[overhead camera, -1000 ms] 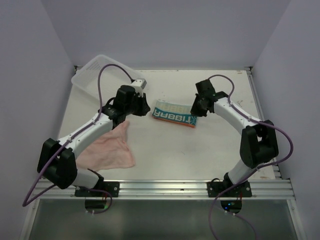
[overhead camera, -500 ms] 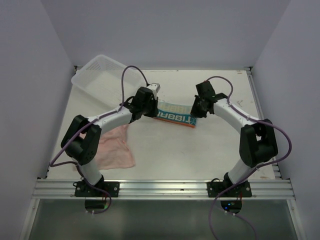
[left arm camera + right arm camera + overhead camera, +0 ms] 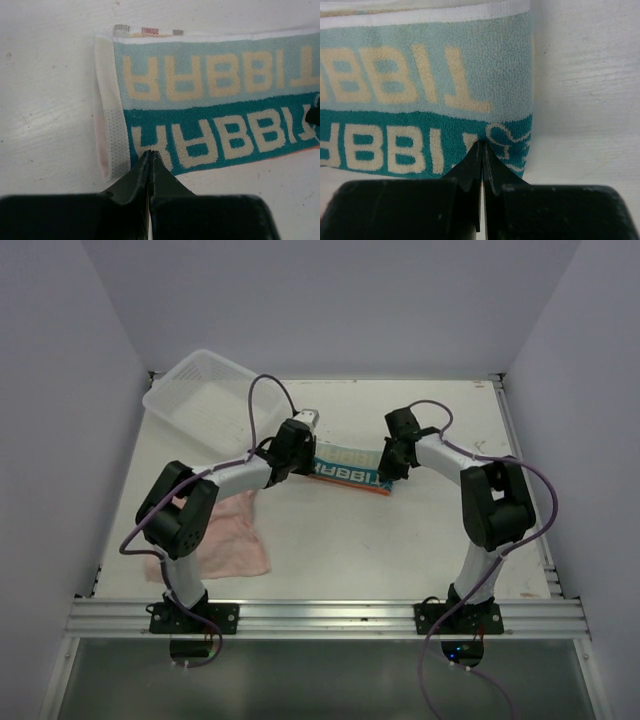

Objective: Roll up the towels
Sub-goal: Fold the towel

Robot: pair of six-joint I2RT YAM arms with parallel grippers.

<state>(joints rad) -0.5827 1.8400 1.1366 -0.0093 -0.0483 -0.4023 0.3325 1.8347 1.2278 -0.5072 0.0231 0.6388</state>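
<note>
The white and teal printed towel (image 3: pixel 345 470) lies folded into a long strip at the middle of the table, its big letters facing up. My left gripper (image 3: pixel 302 462) is shut, with its tips over the strip's near left corner (image 3: pixel 150 153). My right gripper (image 3: pixel 388 468) is shut, with its tips over the near right corner (image 3: pixel 481 144). No cloth shows between either pair of jaws. The towel shows in both wrist views (image 3: pixel 215 100) (image 3: pixel 420 75). The pale pink towel (image 3: pixel 235 540) lies crumpled at the near left, partly under the left arm.
A white mesh plastic basket (image 3: pixel 205 400) stands tilted at the far left corner. Grey walls close in the table on the left, the back and the right. A metal rail (image 3: pixel 330 615) runs along the near edge by the arm bases.
My left arm has moved slightly right and down to the printed towel's left end. The right gripper has come down at the towel's right end. The pink towel stayed put.
</note>
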